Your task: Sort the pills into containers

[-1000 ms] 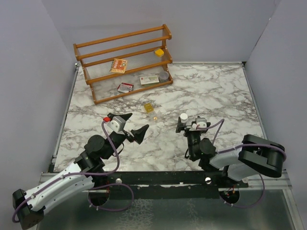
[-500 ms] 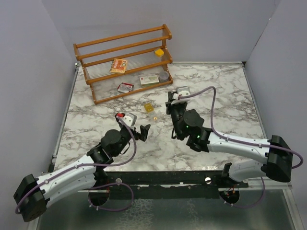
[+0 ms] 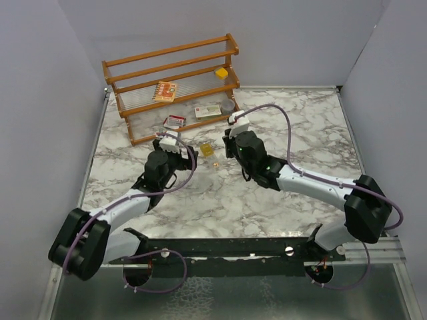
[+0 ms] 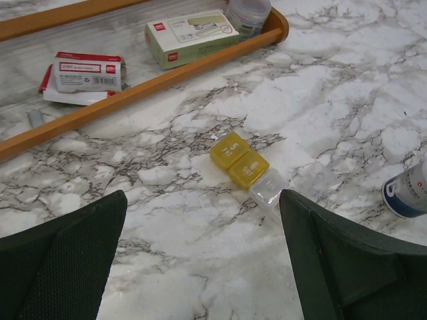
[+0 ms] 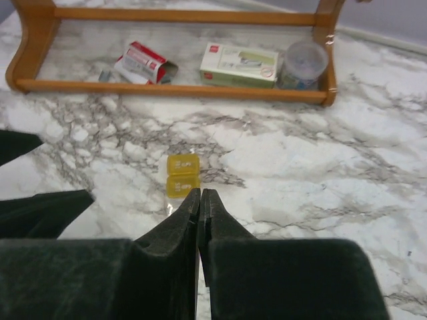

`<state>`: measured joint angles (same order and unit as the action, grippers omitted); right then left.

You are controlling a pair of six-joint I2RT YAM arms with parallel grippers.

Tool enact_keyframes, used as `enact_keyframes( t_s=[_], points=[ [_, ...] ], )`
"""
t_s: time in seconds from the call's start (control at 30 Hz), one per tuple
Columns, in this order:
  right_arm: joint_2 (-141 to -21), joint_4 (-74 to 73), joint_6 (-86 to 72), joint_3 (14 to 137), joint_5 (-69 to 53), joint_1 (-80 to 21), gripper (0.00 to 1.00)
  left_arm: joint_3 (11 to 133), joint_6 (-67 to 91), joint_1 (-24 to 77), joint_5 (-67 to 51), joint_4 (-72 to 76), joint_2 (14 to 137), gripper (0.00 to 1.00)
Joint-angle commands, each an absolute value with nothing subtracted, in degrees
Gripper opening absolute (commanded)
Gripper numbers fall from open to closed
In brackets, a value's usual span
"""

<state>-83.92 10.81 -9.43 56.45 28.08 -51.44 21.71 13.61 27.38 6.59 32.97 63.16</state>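
The yellow pill pieces (image 4: 239, 160) lie on the marble counter (image 4: 347, 87) just beyond my left tool (image 4: 203, 197), in the gap between its two dark fingers (image 4: 67, 260) and closer to the right-hand one. That tool stands wide, holding nothing. The pieces are two small yellow squares side by side, with clear squares (image 4: 268, 188) trailing from them toward the near right.

My right tool (image 5: 199, 200) is pressed fully shut with nothing between its tips. The same yellow squares sit just past those tips, straight ahead on the far side.

At the right edge of the left wrist view, a white bottle (image 4: 407, 193) with a blue mark rests on the counter, to the right of the left tool's right finger – only part of it shows.

Each yellow lid carries dark print, too small to read. On the bottom shelf of the wooden rack (image 4: 167, 83) at the far side lie a red-and-white box (image 4: 87, 70) and a pale green box (image 4: 193, 30) with a red logo at its corner – their lettering is unreadable. A round clear plastic tub stands at the shelf's right end.
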Motion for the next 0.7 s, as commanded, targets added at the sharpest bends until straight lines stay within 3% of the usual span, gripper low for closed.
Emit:
enact_keyframes(
  t_s=[0.0, 0.07, 0.13, 0.33, 0.67],
  points=[
    [-86.1, 8.9, -13.5, 58.3, 19.3, -50.9, 0.10, 27.7, 12.9, 26.9, -0.1, 37.9, 71.9, 0.99],
    [-87.0, 9.3, -13.8, 58.5, 19.0, -50.4, 0.21, 29.4, 12.7, 26.7, -0.8, 38.2, 74.9, 0.99],
    [-88.4, 9.9, -14.3, 58.8, 18.2, -49.5, 0.22, 30.7, 11.8, 26.7, -1.6, 39.1, 77.5, 0.99],
    [-92.5, 8.4, -17.2, 60.5, 17.7, -46.0, 0.14, 35.4, 12.7, 25.0, -5.1, 39.4, 84.8, 0.99],
    [-92.5, 7.8, -18.3, 58.6, 16.8, -44.0, 0.11, 39.9, 18.1, 18.5, -17.7, 36.9, 92.3, 0.99]
  ],
)
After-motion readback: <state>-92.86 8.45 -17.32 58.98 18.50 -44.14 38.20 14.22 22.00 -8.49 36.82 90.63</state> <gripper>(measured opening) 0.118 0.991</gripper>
